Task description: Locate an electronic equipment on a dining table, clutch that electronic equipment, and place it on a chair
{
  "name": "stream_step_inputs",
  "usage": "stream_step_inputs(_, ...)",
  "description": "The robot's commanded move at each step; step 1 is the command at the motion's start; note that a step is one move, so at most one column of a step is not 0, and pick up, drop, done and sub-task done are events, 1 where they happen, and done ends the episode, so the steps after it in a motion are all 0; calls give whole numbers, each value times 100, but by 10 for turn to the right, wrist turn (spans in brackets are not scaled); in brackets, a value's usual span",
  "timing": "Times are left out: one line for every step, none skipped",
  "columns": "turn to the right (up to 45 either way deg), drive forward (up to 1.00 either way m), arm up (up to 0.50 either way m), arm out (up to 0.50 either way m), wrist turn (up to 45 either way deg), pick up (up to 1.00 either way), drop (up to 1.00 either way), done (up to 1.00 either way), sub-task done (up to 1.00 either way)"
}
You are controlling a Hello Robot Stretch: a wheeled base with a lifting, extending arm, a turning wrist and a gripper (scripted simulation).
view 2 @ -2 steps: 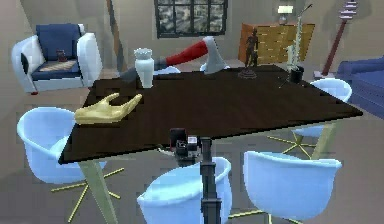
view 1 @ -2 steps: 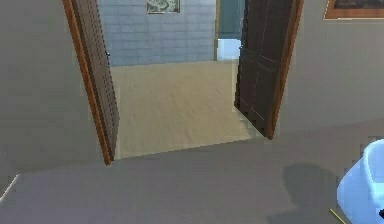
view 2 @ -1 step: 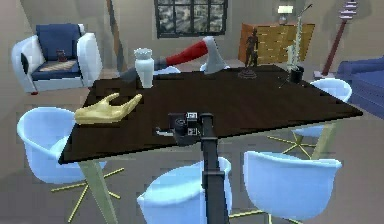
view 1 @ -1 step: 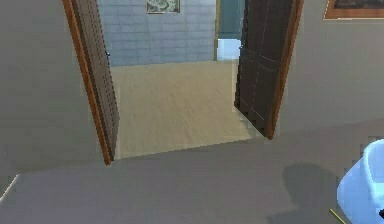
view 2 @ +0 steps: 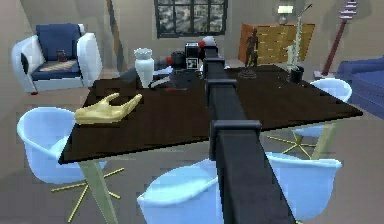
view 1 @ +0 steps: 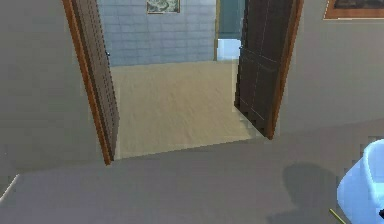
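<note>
1. Gripper [view 2: 172, 64] sits at the far end of the dark square arm bar [view 2: 236, 140], out over the dark rectangular dining table [view 2: 150, 128]. The jaws read dark against dark clutter, so I cannot tell how they stand. I cannot tell either whether anything is held, because small things stand on the tabletop at and behind them.
2. Electronic equipment cannot be picked out with certainty. One candidate is a cluster of small dark shapes [view 2: 192, 50] just behind the jaws. The other is a low dark flat shape [view 2: 248, 72] across the arm from the jaws. Both are too small to name.
3. White rounded vase [view 2: 145, 68] stands upright just left of the jaws. Flat tan splayed thing [view 2: 108, 110] lies nearer than the jaws and to their left; its kind is unclear.
4. Well right of the jaws, near the table's far edge, are a thin dark statuette [view 2: 252, 45] and a small dark cup [view 2: 296, 73].
5. Pale blue shell chairs ring the table. The left chair [view 2: 45, 140] is down-left of the jaws. The near chair [view 2: 185, 200] is cut by the bottom edge and partly behind the arm.
6. Beyond the jaws to the left is a blue armchair with white frame [view 2: 58, 55]. Beyond to the right is a wooden dresser [view 2: 270, 38].
7. Forward view shows a doorway between two dark brown doors [view 1: 262, 60], with tan floor [view 1: 175, 105] past it. A pale blue seat [view 1: 365, 185] is cut off at the bottom right corner and matches the table chairs in colour.
</note>
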Motion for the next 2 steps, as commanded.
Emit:
stream_step_inputs(0,0,0,0,-450,0,0,0,0)
stream_step_inputs(0,0,0,0,-450,0,0,0,0)
